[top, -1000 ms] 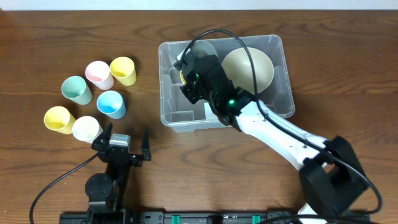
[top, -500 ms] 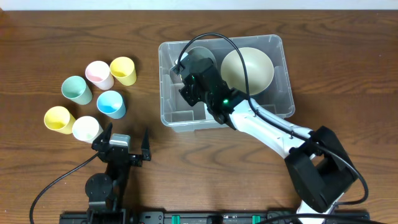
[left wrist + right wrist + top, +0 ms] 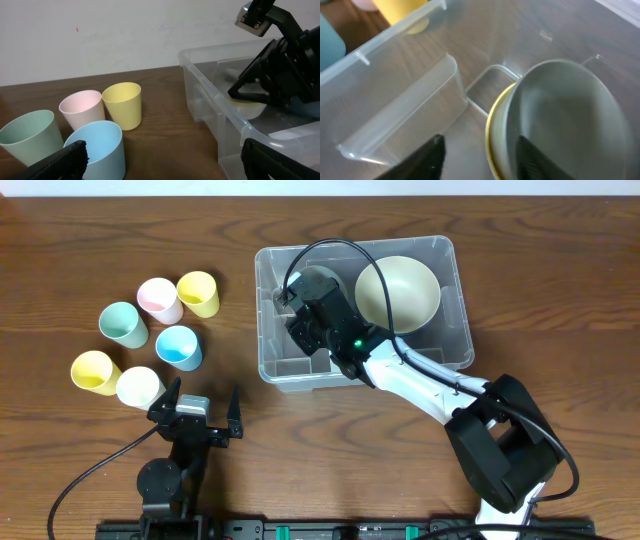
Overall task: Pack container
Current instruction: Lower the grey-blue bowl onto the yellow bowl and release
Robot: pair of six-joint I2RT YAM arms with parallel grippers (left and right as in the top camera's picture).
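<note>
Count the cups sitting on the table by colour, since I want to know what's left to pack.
yellow cups: 2
pink cup: 1
green cup: 1
blue cup: 1
white cup: 1
Total: 6 cups, all outside the container

Left gripper (image 3: pixel 162 157) (jaws spread wide): blue cup (image 3: pixel 95 145) standing just ahead of left finger, green cup (image 3: pixel 27 132) crowding outside it, pink cup (image 3: pixel 82 107) and yellow cup (image 3: pixel 122 102) blocking farther ahead. Bare table (image 3: pixel 165 100) lying open straight ahead between fingers. Container (image 3: pixel 210 100) wall rising ahead of right finger. Right arm (image 3: pixel 285 65) reaching over that wall, closing space above. Right gripper (image 3: pixel 480 145), inside container: stacked bowls (image 3: pixel 560 110) filling room ahead of one finger, moulded ridge (image 3: pixel 410 105) standing off other, bare floor showing between.
</note>
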